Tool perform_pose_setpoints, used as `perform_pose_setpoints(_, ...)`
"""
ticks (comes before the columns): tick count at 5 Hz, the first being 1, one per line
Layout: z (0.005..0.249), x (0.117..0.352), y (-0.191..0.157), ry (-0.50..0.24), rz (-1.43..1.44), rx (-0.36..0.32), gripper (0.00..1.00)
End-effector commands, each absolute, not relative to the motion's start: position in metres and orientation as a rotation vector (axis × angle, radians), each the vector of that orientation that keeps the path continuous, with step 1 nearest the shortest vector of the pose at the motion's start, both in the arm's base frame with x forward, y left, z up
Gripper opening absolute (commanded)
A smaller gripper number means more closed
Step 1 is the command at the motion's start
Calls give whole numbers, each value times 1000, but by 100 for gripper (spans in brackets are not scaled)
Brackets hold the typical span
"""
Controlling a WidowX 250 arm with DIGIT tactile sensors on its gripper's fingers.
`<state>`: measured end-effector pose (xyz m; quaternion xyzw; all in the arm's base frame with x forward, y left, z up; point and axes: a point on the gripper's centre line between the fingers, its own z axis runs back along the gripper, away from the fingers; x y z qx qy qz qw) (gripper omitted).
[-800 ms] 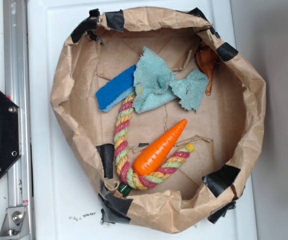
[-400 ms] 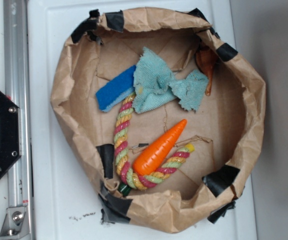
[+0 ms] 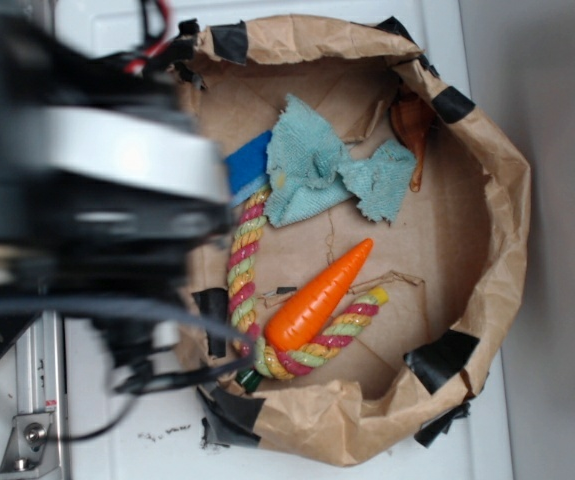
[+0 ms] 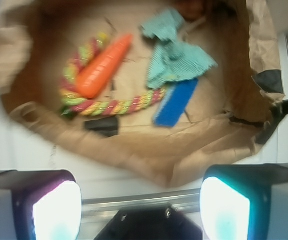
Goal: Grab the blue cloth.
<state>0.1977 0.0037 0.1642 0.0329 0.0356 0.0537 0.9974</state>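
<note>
The blue cloth [image 3: 317, 170] lies crumpled in the upper middle of a brown paper basin [image 3: 497, 200], its frayed edges spread to the right. In the wrist view the blue cloth [image 4: 176, 57] shows far ahead, past the basin's near wall [image 4: 174, 160]. My gripper [image 4: 141, 205] is open, its two pads wide apart with nothing between them. It hangs outside the basin, over the white table and the metal rail. In the exterior view my blurred arm [image 3: 87, 200] covers the basin's left side, well left of the cloth.
A royal-blue sponge [image 3: 249, 160] touches the cloth's left edge, partly hidden by the arm. A multicoloured rope [image 3: 242, 280] curves under an orange carrot toy [image 3: 317, 295]. A brown object [image 3: 412, 125] leans on the upper right wall. A metal rail [image 3: 42, 380] runs along the left.
My arm has come into the exterior view from the left and now covers the basin's left rim and part of the sponge. The cloth and other objects have not moved.
</note>
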Motion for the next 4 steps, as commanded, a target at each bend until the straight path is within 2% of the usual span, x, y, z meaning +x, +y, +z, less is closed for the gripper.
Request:
perform_pose_setpoints(1,129,253,28,44,111,135,100)
perform_pose_setpoints(2,115,269,51,4,98,106,100)
perform_pose_setpoints(3,95,280,58,1,37,156,100)
perform_pose_setpoints(4,73,294,64,-20,-79,170,100)
